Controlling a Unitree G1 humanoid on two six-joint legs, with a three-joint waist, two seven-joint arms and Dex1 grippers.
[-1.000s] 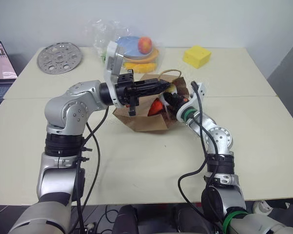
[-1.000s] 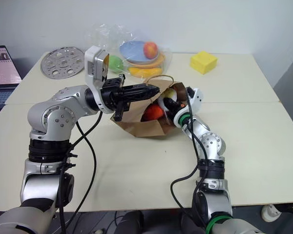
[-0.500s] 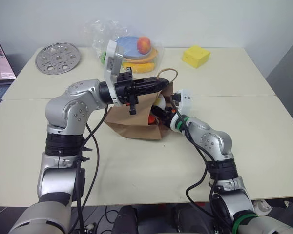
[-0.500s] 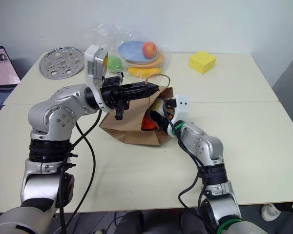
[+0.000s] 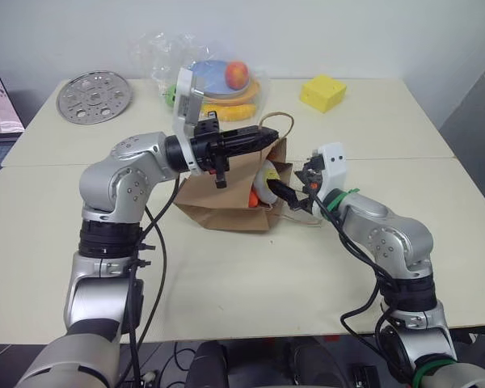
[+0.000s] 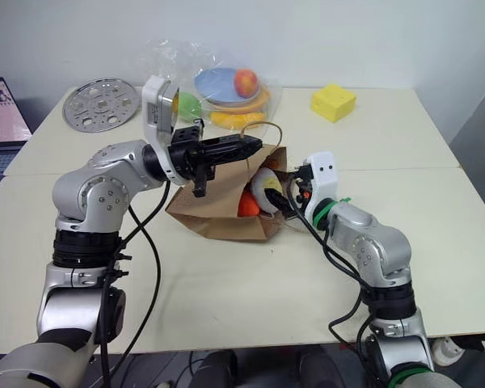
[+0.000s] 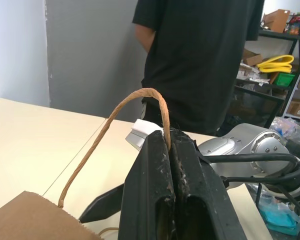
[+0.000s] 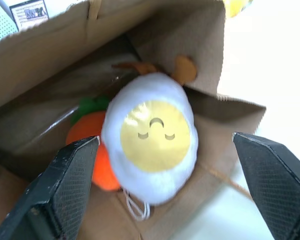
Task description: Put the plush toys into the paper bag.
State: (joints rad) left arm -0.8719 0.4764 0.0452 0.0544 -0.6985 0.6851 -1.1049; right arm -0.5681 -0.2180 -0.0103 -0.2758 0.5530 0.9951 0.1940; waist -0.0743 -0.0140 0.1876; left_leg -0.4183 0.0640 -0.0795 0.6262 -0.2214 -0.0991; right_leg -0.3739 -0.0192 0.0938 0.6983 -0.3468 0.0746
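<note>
The brown paper bag (image 5: 218,198) lies on its side on the table with its mouth facing right. My left gripper (image 5: 267,136) is shut on the bag's loop handle (image 7: 115,117) and holds the upper edge up. Inside the mouth rest the round white plush toy with a yellow face (image 8: 152,135) and, beside it, the orange carrot plush toy (image 8: 87,145) with its green top. My right gripper (image 5: 289,196) stands open at the bag's mouth, its fingers either side of the white toy and apart from it.
A clear plastic bag of fruit and plates (image 5: 218,81) sits behind the paper bag. A yellow sponge block (image 5: 323,92) is at the back right, a round metal disc (image 5: 87,94) at the back left. A person in black (image 7: 200,60) stands beyond the table.
My right gripper opened, let go of the white plush toy inside the bag and is now at the bag's mouth. The left gripper kept hold of the handle.
</note>
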